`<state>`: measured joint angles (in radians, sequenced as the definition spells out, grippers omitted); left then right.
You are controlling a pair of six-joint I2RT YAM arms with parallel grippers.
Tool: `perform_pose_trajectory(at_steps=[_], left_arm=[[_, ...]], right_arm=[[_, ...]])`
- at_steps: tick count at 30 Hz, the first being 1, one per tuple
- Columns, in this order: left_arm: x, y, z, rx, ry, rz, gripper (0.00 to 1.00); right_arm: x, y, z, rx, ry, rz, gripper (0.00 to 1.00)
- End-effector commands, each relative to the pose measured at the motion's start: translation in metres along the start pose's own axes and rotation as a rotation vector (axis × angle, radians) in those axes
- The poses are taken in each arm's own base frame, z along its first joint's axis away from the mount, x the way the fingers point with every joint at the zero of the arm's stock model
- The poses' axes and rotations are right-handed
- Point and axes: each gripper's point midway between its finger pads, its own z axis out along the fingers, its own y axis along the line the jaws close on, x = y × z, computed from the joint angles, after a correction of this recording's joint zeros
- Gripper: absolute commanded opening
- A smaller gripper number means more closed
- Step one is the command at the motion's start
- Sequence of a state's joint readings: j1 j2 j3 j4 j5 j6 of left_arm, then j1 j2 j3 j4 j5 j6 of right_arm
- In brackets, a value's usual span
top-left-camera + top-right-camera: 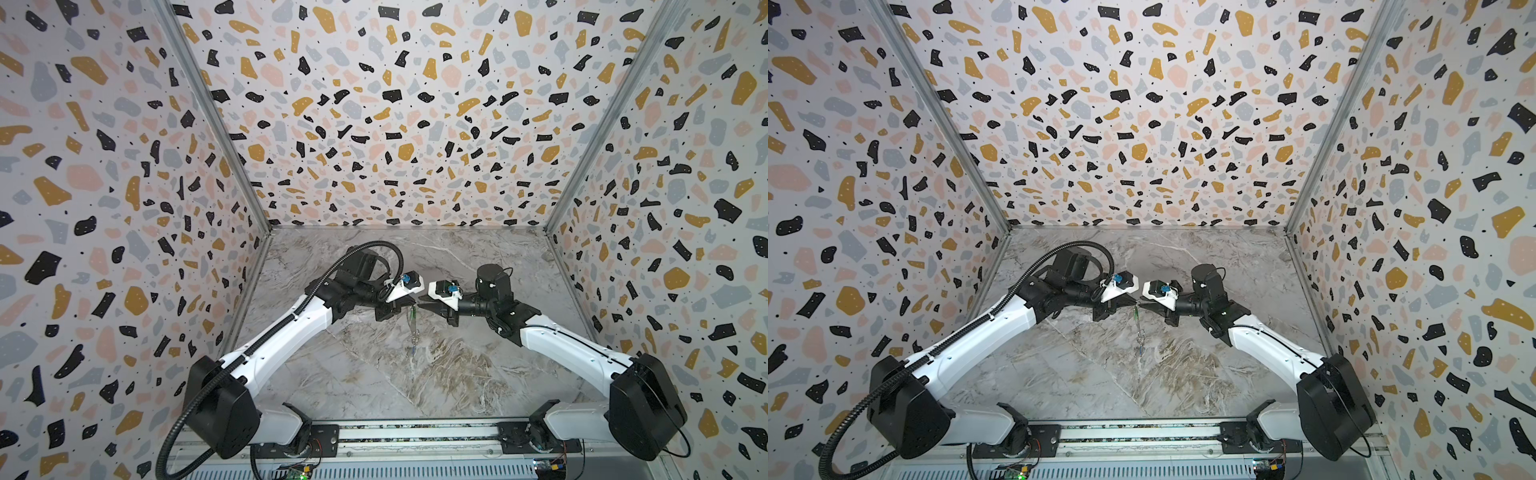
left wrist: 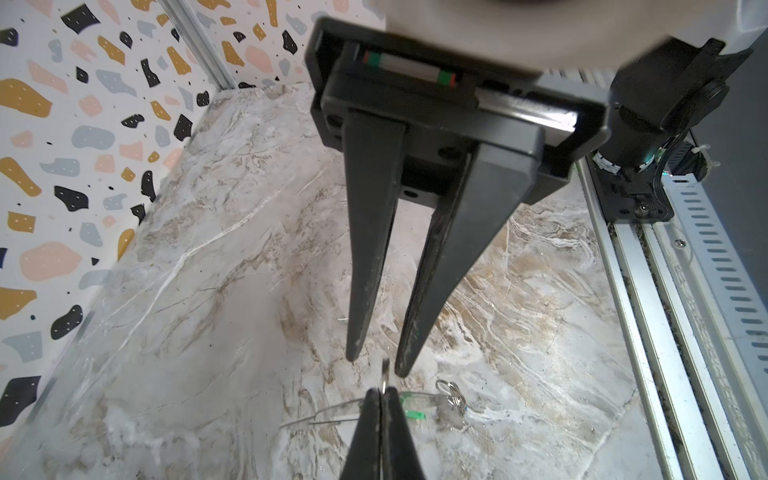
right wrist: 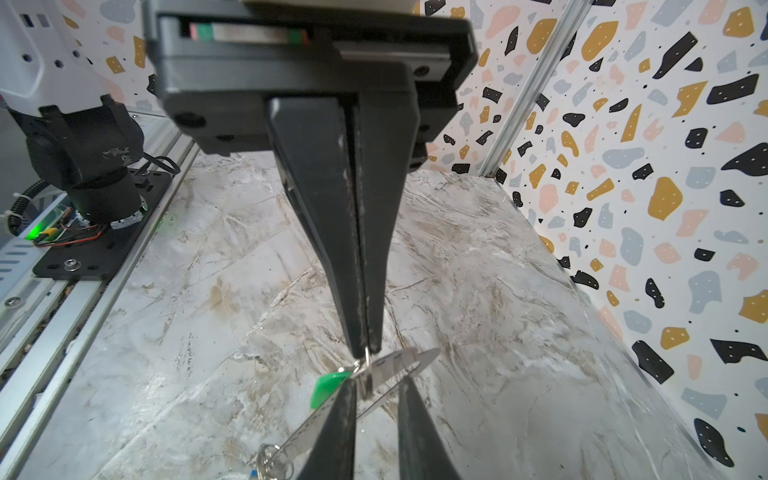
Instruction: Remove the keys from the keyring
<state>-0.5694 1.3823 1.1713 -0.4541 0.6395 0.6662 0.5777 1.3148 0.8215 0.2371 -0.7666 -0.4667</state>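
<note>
The keyring (image 1: 412, 326) hangs in the air between both grippers, a thin flat plate seen edge-on in both top views. My left gripper (image 2: 380, 395) is shut on a small wire ring (image 3: 367, 355) at the plate's upper end. My right gripper (image 3: 376, 390) faces it tip to tip, open, its fingers either side of the plate (image 3: 392, 362) and that ring. The green key (image 3: 328, 388) hangs next to one right fingertip (image 3: 344, 401). A bunch of wire rings (image 3: 272, 457) and the blue key (image 1: 414, 352) dangle at the plate's low end.
The marble tabletop (image 1: 415, 374) lies below the hanging keyring. Patterned walls close in the left, right and back. A metal rail (image 1: 415, 436) with both arm bases runs along the front edge.
</note>
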Motion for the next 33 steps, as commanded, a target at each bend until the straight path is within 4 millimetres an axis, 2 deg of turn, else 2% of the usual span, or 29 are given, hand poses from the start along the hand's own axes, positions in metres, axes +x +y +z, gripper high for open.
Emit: perform_pose_trajectory(at_steps=[1,8,18,23,33], left_arm=[[-0.016,0.006,-0.005,-0.027,-0.010,0.044,0.00],[-0.021,0.005,-0.004,-0.028,-0.002,0.056,0.00],[-0.023,0.003,-0.004,-0.022,-0.008,0.064,0.00],[-0.028,0.001,-0.007,-0.023,-0.038,0.081,0.00],[-0.027,-0.001,-0.007,-0.017,-0.037,0.083,0.00]], right_arm=[[-0.019,-0.002,-0.003,0.001,-0.043,-0.033,0.21],[-0.016,0.000,0.000,-0.020,-0.042,-0.019,0.19],[-0.018,0.001,0.000,-0.023,-0.051,-0.016,0.04],[-0.015,0.002,0.002,-0.026,-0.046,-0.002,0.07],[-0.015,0.002,0.005,-0.037,-0.039,0.013,0.09]])
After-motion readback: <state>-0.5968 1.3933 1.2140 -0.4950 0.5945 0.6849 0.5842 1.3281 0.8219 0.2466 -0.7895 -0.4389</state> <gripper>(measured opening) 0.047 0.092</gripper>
